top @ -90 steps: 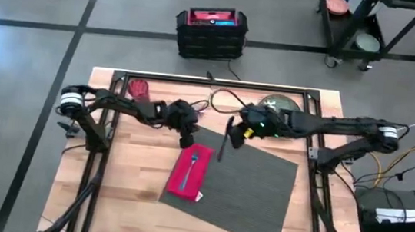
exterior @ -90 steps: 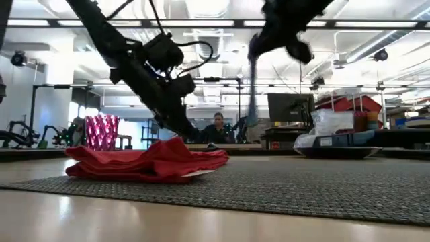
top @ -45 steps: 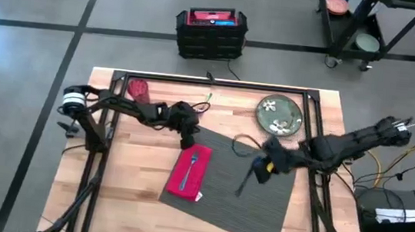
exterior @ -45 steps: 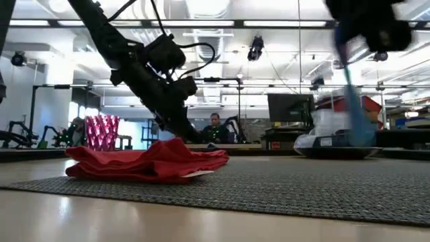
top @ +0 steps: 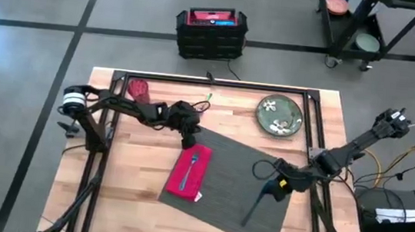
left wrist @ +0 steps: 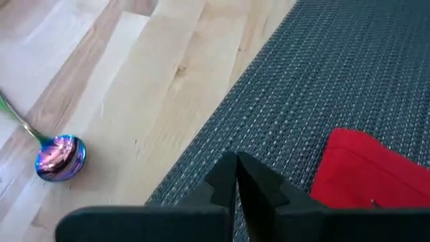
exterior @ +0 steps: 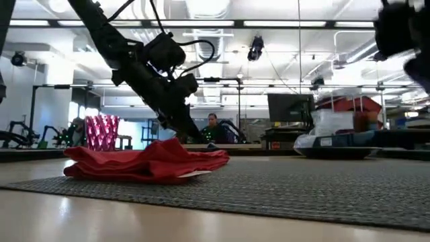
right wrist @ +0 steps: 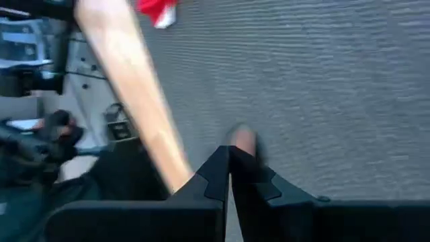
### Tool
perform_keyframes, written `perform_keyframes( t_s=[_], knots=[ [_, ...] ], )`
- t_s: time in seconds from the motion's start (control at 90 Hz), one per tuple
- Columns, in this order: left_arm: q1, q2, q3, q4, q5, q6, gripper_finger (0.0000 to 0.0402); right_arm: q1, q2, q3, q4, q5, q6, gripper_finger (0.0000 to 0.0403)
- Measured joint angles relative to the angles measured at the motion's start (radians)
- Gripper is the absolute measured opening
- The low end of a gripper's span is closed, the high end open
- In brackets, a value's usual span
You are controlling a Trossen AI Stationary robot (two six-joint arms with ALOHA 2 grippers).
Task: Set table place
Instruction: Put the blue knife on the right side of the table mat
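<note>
The table place, a dark grey ribbed placemat [top: 239, 183], lies askew on the wooden table. On its left part a red napkin [top: 188, 172] carries a fork [top: 194, 163]. My left gripper [top: 187, 139] is shut and stands over the mat's far left corner [left wrist: 282, 101], just beyond the napkin [left wrist: 366, 168]. My right gripper [top: 271, 187] is over the mat's right part, shut on a long dark utensil [top: 253, 208]. An iridescent spoon [left wrist: 60, 158] lies on the bare wood beyond the mat. My right gripper pinches one end of the utensil [right wrist: 243, 140] between its two shut fingers. In the high view the utensil runs from the fingers toward the table's near edge, over the mat. Whether its free end touches the mat, I cannot tell.
A green flowered plate [top: 279, 114] sits at the far right, off the mat. A red glass [top: 140, 89] stands at the far left [exterior: 101, 132]. The black frame rails [top: 211, 84] run round the table. Bare mat lies between napkin and utensil.
My right gripper has carried the utensil from the far middle of the table across the mat, toward the right and near edges, and stays shut on it. The utensil now lies over the mat's right part.
</note>
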Motion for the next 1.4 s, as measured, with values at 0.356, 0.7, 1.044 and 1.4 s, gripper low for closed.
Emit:
perform_keyframes(
  t_s=[0.356, 0.7, 1.044, 1.4],
  knots=[
    [0.0, 0.0, 0.0, 0.008, 0.0, 0.005, 0.0, -0.003, -0.053, -0.16, 0.028, 0.016, 0.023, 0.0002],
    [0.0, -0.001, 0.0, 0.01, 0.0, 0.005, 0.0, -0.002, -0.042, -0.195, 0.031, 0.015, 0.038, 0.0001],
    [-0.054, 0.0, 0.0, 0.027, 0.088, -0.015, 0.0, -0.002, -0.04, -0.186, -0.013, 0.016, 0.079, 0.0001],
    [-0.167, 0.094, 0.0, 0.028, 0.127, 0.006, 0.0, -0.002, -0.038, -0.186, -0.027, 0.018, 0.107, 0.0]
  ],
)
